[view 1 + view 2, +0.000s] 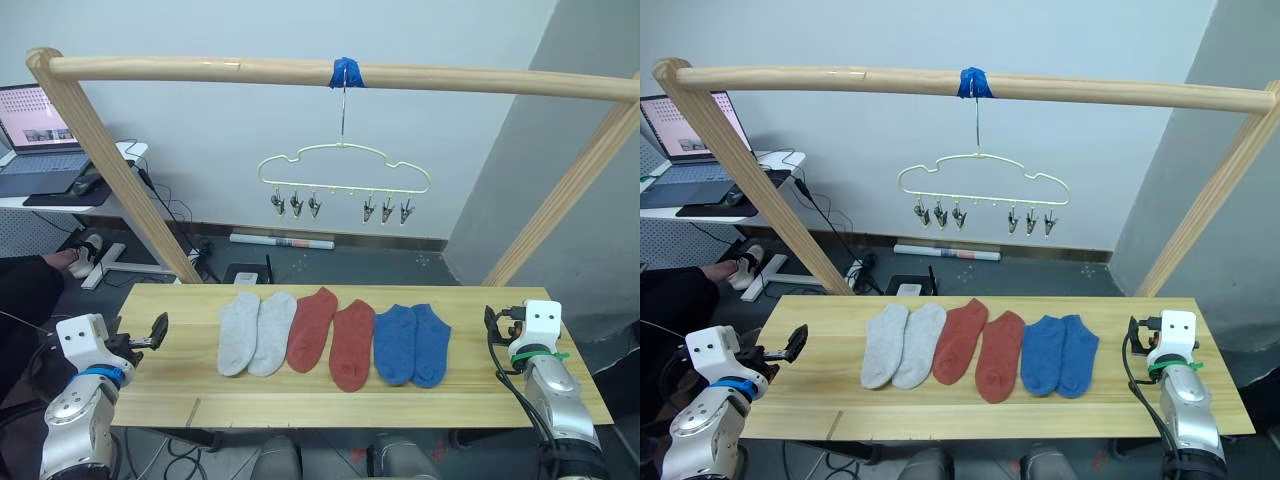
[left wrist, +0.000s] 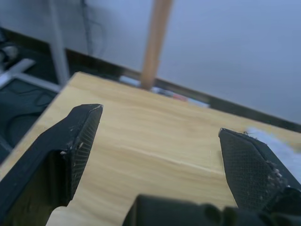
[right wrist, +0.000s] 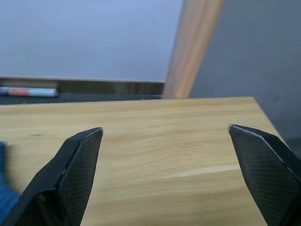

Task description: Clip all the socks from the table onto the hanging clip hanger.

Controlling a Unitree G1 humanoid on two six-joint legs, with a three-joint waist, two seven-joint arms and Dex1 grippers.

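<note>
Silver arms, white wrists, black jaws

left gripper (image 2: 160, 132) fingers spread wide over the pale wood table (image 2: 141, 141), a bit of grey sock (image 2: 277, 143) peeking in at the frame's right edge, wooden post (image 2: 155, 42) behind

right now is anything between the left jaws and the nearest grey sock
Nothing visible. The left gripper, jaws open, sits at the table's left end, and only bare wood lies between it and the nearest grey sock. All six clips on the clip hanger above hang empty.
</note>
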